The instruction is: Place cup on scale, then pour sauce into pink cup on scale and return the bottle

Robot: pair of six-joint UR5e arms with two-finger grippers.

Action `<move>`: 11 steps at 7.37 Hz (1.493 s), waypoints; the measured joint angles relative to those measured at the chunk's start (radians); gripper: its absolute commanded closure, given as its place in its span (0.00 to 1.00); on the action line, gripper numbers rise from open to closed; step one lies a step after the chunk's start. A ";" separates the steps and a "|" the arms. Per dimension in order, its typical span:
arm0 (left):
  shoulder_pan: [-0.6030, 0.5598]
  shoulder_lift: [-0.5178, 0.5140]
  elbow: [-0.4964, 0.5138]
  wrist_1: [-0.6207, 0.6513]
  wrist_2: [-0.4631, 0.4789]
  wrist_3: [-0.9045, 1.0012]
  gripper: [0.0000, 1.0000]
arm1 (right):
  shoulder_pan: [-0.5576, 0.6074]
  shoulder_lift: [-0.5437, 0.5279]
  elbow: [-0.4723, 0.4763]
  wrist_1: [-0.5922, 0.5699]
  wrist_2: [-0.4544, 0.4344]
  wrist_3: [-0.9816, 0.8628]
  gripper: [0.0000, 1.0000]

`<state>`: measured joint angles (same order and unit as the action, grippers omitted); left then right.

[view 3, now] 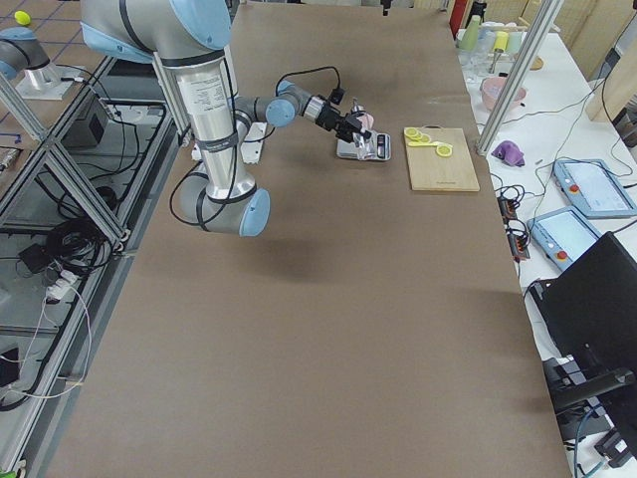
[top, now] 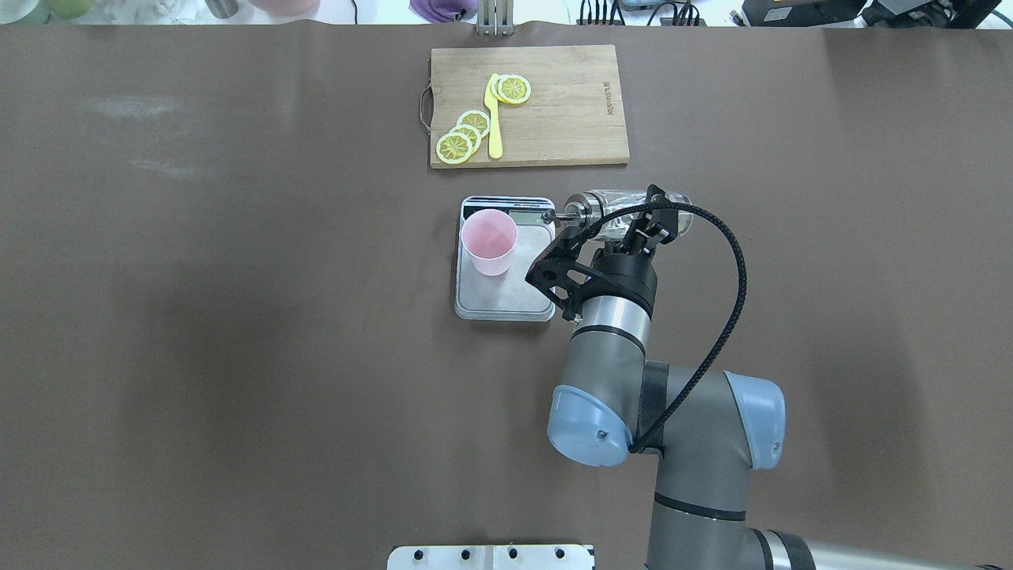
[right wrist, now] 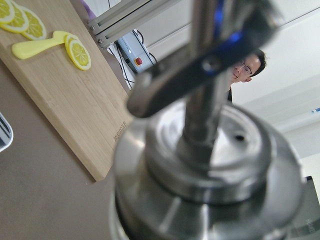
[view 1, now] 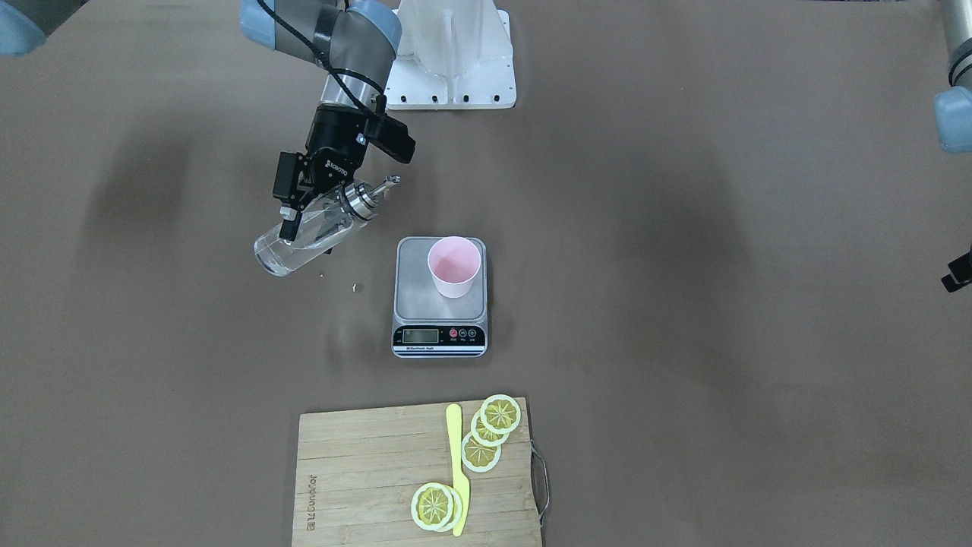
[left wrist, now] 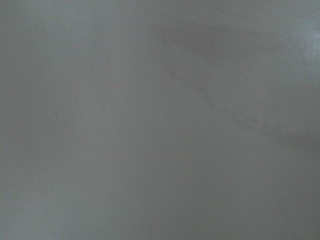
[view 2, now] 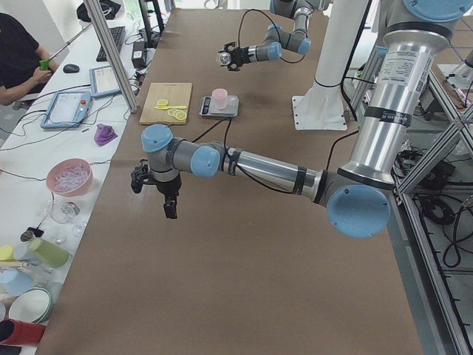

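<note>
The first step is done: the pink cup (view 1: 454, 266) stands upright on the silver platform of the scale (view 1: 418, 300), towards its far corner. The right end effector (view 1: 310, 216) is closed around the glass bottle (view 1: 282, 257) and holds it in the air, lying almost flat. The metal spout points towards the cup. The cup and the scale are near this end effector but apart from it, on the side where the spout points, and the spout is not over the cup's mouth. The clear sauce (view 1: 269, 262) is visible inside the bottle. No stream shows, and I cannot tell if there is any liquid in the cup. In my judgement the pouring is not yet done, and the return of the bottle to the worktop certainly remains.

The left end effector (view 2: 170, 209) hangs over bare worktop, well apart from the scale. I cannot tell if it is open or closed.

Count: one cup, one scale, one bottle. Beyond the scale from the right end effector lies one wooden cutting board (view 1: 364, 471) with one yellow knife (view 1: 456, 463) and, as far as I can count, five lemon slices (view 1: 501, 414).
</note>
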<state>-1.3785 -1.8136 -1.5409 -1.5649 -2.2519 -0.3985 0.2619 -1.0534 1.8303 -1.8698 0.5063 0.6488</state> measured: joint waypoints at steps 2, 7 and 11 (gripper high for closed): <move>-0.014 0.002 0.026 -0.001 0.000 0.031 0.02 | -0.008 0.024 -0.047 -0.008 -0.029 0.000 1.00; -0.020 0.002 0.039 -0.003 0.000 0.045 0.02 | 0.008 0.046 -0.103 -0.100 -0.064 0.000 1.00; -0.019 0.002 0.040 -0.004 0.000 0.046 0.02 | 0.014 0.109 -0.214 -0.114 -0.093 0.006 1.00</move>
<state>-1.3979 -1.8116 -1.5008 -1.5692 -2.2519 -0.3528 0.2756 -0.9446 1.6162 -1.9836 0.4129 0.6553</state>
